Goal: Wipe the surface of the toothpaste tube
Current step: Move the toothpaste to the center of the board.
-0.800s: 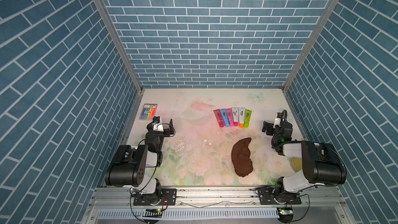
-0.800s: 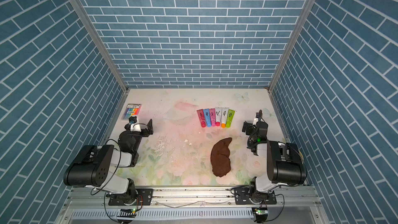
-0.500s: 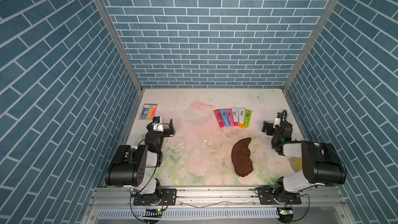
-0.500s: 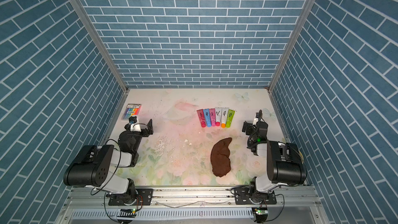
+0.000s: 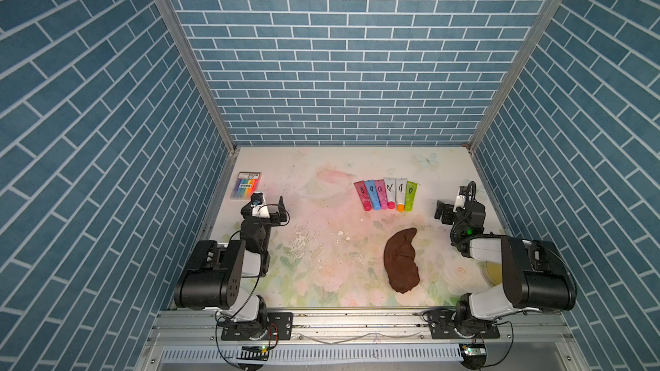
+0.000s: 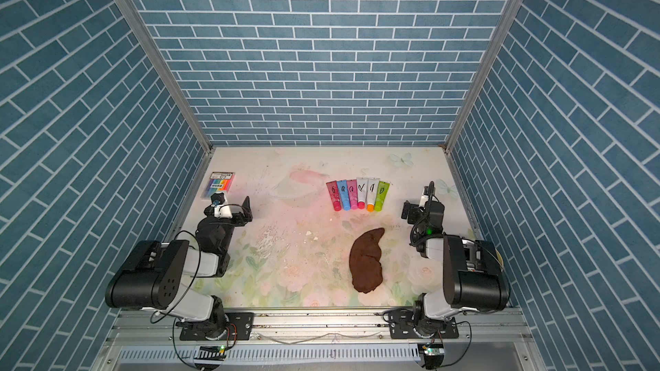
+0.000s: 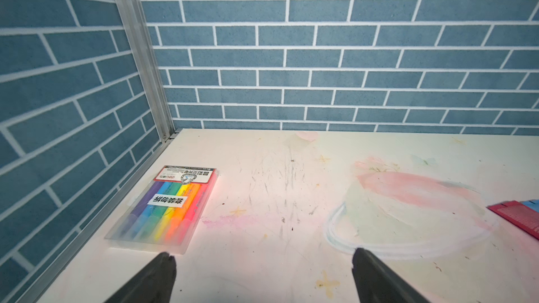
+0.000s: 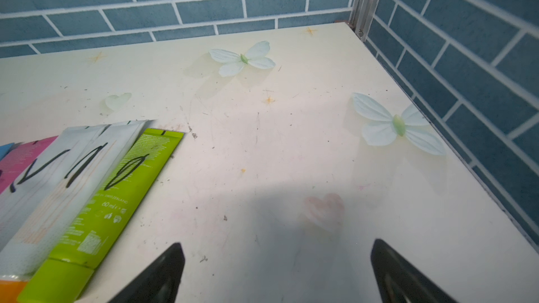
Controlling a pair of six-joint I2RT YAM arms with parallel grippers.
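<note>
I see both arms built alike: bulky black joint housings, white link shells. Thin black cables [image 6: 195, 269] loop off my left arm [image 5: 214, 280]; a green light [image 5: 468, 231] glows on my right arm [image 5: 535, 280]. Left gripper [image 7: 262, 253] and right gripper [image 8: 277, 243] have matte black tapered fingers [image 7: 151, 278].

This is a robotics lab test cell dressed as a tiled room, not a lived-in home. Three walls [image 5: 343, 66] carry a flat printed blue brick pattern and meet at bare aluminium posts [image 5: 183, 51]. The counter [image 5: 321, 244] is covered with a floral print, scuffed and stained in the wrist views. Along its near edge runs an aluminium rail [image 5: 357, 319], with the left arm [image 5: 228, 273] and the right arm [image 5: 518, 273] bolted to it on black plates. Loose cables trail from their bases, and a small circuit board [image 5: 255, 350] with a green light sits below the rail beside a slotted cable duct [image 5: 357, 353].
</note>
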